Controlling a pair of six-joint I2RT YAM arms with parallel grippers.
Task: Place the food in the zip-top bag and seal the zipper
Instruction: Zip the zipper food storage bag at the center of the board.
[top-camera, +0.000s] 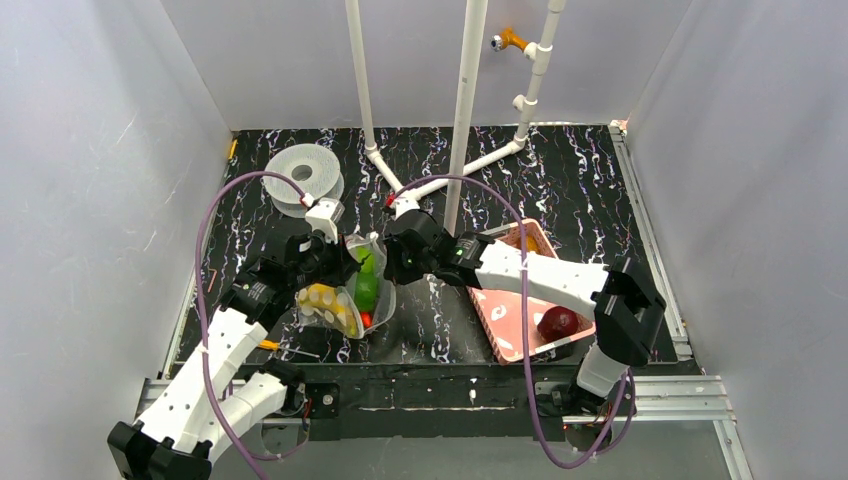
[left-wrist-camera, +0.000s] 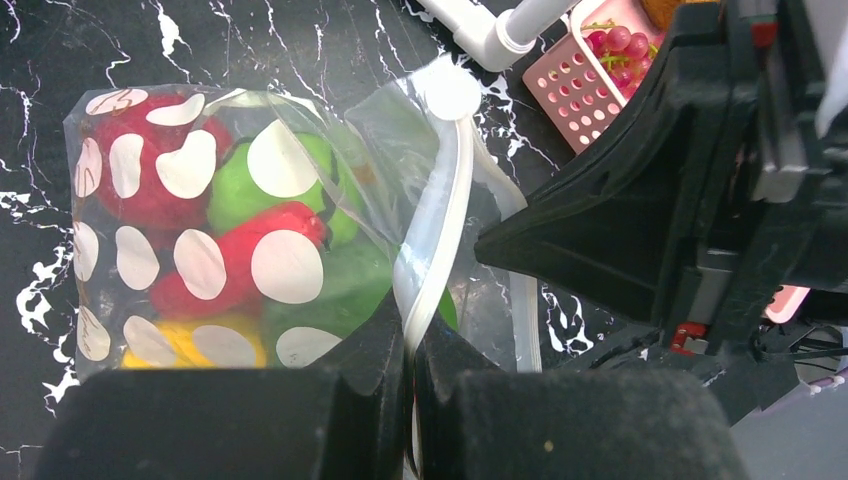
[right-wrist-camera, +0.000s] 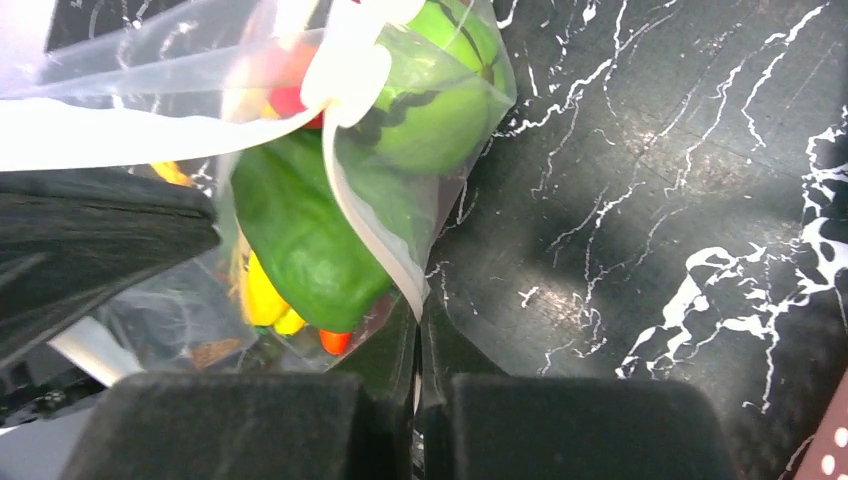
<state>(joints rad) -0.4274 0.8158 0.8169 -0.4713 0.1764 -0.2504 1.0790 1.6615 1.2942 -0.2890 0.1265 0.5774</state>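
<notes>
Pinching the dotted bag (left-wrist-camera: 190, 230) at its mouth, the left gripper (left-wrist-camera: 410, 400) clamps the zipper (left-wrist-camera: 445, 220) and the right gripper (right-wrist-camera: 418, 370) clamps the bag's edge, at nine o'clock of the basket (top-camera: 500, 325). Green food (right-wrist-camera: 300, 230) bulging near the mouth could block the seal, and the slick film could slip free.

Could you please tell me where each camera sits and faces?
Top: above and behind, looking down on the table; left arm and right arm show.
Left wrist: on the left arm, facing bag and basket; left gripper shut on the bag, right arm beside.
Right wrist: on the right arm, facing the bag; right gripper shut on it.
All three share the bag.
</notes>
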